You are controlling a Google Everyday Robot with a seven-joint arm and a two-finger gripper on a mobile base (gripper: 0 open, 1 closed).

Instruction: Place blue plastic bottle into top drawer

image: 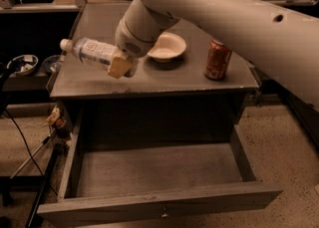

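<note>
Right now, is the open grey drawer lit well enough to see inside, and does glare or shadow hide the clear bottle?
Camera view: dim warm light, yet the wide grey wooden top drawer shows its floor, darker at the back under the tabletop. Camera view: no glare on the small clear blue-labelled plastic bottle, clamped in the two-finger gripper over the tabletop's left side.
</note>
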